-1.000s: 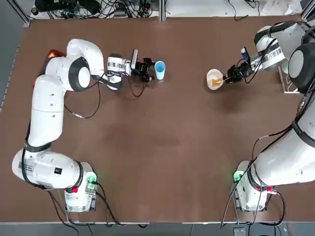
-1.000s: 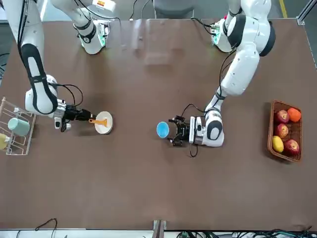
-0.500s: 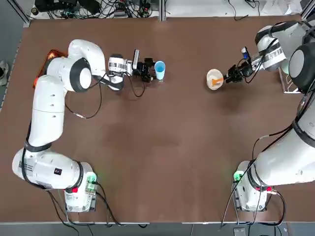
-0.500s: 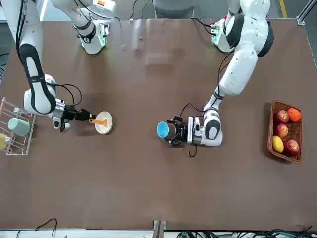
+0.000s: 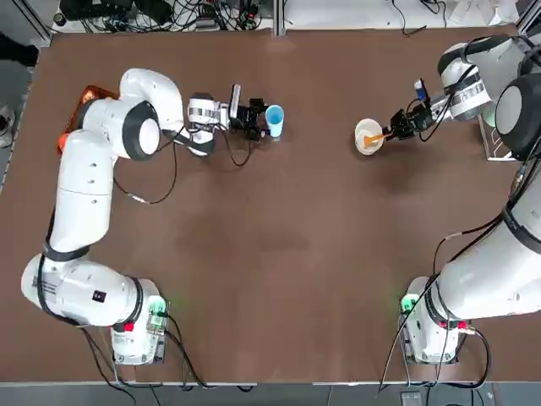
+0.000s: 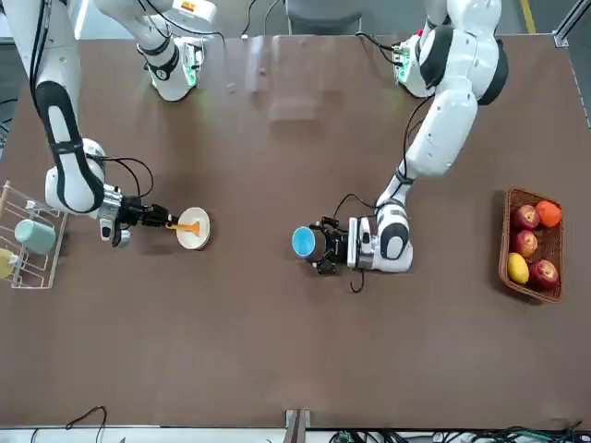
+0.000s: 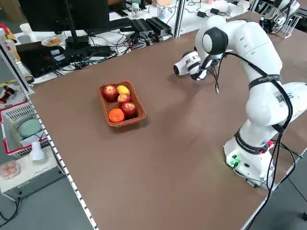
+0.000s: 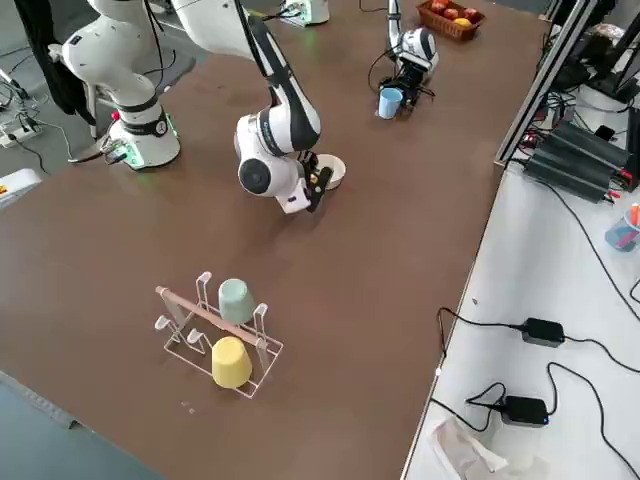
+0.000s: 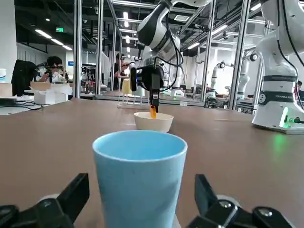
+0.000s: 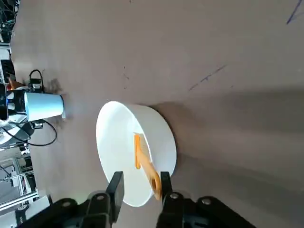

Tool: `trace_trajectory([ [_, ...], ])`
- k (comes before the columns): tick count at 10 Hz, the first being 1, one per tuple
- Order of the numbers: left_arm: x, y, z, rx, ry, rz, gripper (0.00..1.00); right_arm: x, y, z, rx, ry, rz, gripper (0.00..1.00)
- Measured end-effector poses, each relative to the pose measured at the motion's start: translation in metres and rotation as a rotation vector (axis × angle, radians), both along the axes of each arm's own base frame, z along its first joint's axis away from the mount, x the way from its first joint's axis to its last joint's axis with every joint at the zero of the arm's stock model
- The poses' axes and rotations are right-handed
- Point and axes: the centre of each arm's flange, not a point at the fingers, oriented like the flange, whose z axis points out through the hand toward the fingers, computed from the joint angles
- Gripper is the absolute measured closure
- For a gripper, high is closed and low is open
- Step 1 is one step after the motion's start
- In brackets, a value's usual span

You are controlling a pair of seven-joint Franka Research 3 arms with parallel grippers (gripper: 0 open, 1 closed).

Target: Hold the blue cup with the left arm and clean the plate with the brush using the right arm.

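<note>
The blue cup (image 5: 275, 120) stands upright near the middle of the table. My left gripper (image 5: 265, 120) lies level with the table and is open, one finger on each side of the cup (image 9: 140, 175), with a gap on both sides. The white plate (image 5: 364, 128) sits a little right of the middle with the orange-handled brush (image 5: 374, 138) lying in it, its handle over the rim. My right gripper (image 10: 140, 183) is open at the handle's end. The brush (image 10: 142, 156) rests against one finger (image 10: 165, 183) and stays apart from the other.
A wicker basket of fruit (image 6: 531, 245) stands beyond the left arm near the table's left edge. A wire rack (image 6: 28, 245) with a teal-green cup and a yellow cup sits at the right edge, behind the right arm. Bare brown tabletop lies between cup and plate.
My left gripper slid forward until its fingers flank the blue cup. My right gripper's fingers narrowed toward the brush handle. Cup, plate and brush stayed in place.
</note>
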Motion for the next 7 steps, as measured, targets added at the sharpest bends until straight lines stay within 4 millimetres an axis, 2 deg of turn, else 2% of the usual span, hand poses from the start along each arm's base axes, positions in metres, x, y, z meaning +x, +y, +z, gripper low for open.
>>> trace_trajectory([
  [4,0.003,-0.004,0.002,0.001,-0.01,0.007,0.01,0.001,-0.001,0.0,-0.002,-0.007,0.001,0.63],
  [7,0.002,-0.013,0.006,-0.006,-0.015,0.004,0.02,0.0,-0.001,-0.009,0.001,-0.018,0.015,0.65],
])
